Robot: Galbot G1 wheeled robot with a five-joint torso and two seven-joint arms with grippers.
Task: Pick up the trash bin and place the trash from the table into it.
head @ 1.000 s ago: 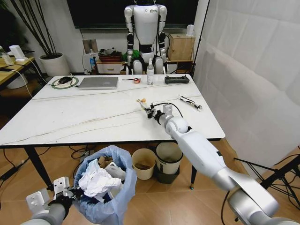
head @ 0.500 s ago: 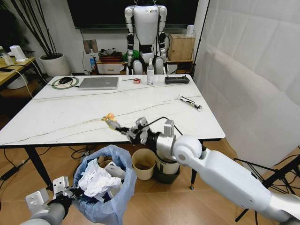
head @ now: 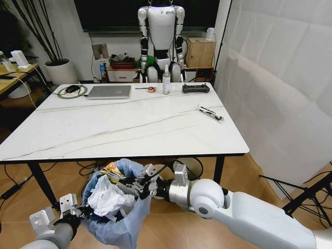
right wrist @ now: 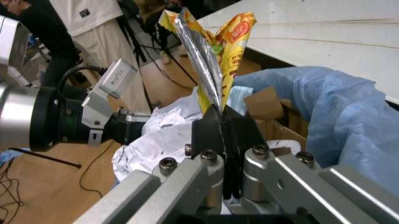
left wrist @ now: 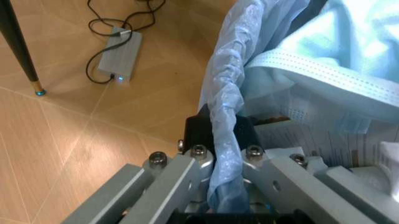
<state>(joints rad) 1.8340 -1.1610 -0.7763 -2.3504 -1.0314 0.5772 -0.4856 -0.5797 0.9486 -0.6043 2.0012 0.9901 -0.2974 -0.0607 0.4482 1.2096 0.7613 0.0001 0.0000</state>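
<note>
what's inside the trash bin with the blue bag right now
Inside the blue-bagged trash bin: crumpled white paper, torn brown cardboard, a pale blue face mask. The right gripper holds a yellow snack wrapper over them; anything deeper is covered.

left gripper (left wrist: pixel 224 154) jaws clamped — trash bin (left wrist: pixel 227 93) rim
</note>
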